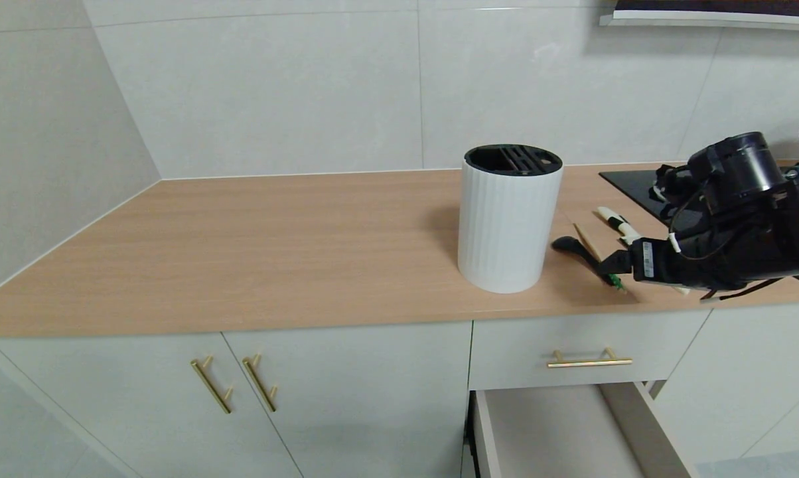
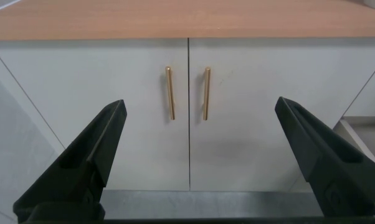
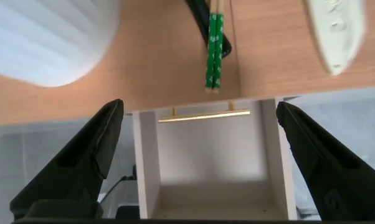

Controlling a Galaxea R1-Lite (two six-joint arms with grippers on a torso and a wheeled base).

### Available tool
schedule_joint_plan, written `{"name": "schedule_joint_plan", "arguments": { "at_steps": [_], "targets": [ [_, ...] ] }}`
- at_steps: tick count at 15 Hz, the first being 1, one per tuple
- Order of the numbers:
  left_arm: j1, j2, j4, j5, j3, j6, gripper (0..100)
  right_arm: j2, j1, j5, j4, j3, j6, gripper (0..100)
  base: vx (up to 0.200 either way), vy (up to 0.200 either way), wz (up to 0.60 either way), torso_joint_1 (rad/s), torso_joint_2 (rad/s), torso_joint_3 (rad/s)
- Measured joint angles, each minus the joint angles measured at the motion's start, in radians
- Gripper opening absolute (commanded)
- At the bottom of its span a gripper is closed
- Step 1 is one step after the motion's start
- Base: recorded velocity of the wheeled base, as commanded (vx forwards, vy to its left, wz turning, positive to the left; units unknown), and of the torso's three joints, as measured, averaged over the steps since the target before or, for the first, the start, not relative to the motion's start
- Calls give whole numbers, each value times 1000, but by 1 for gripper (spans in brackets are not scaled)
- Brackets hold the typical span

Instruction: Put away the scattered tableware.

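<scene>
A pair of wooden chopsticks point(image 1: 598, 260) with green ends point(image 3: 214, 56) lies on the wooden counter point(image 1: 273, 245), right of a white ribbed utensil holder point(image 1: 511, 226) with a black slotted top. Beside the chopsticks lies a black spoon point(image 1: 567, 245), its handle point(image 3: 227, 45) partly under them. A white utensil point(image 1: 616, 222) point(image 3: 334, 31) rests further right. My right gripper point(image 1: 615, 267) point(image 3: 199, 109) hangs open just above the chopsticks' green ends at the counter's front edge, holding nothing. Low in front of the cabinet doors, my left gripper point(image 2: 200, 104) is open and empty.
A black cooktop point(image 1: 635, 184) is set into the counter at the back right. Below the counter, a shut drawer with a gold handle point(image 1: 590, 360) point(image 3: 203, 114) sits above an open, empty drawer point(image 1: 559, 431) point(image 3: 212, 186). Two cabinet doors with gold handles point(image 2: 187, 93) stand shut.
</scene>
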Motion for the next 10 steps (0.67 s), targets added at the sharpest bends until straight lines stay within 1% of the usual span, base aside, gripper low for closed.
{"name": "schedule_joint_plan", "arguments": {
  "at_steps": [3,10],
  "targets": [
    [0,0,0,0,0,0,100,68,-1,-4,-74,5,0,100,0,0,0,0,0,0],
    [0,0,0,0,0,0,100,158,-33,-29,-169,5,0,100,0,0,0,0,0,0]
  ]
}}
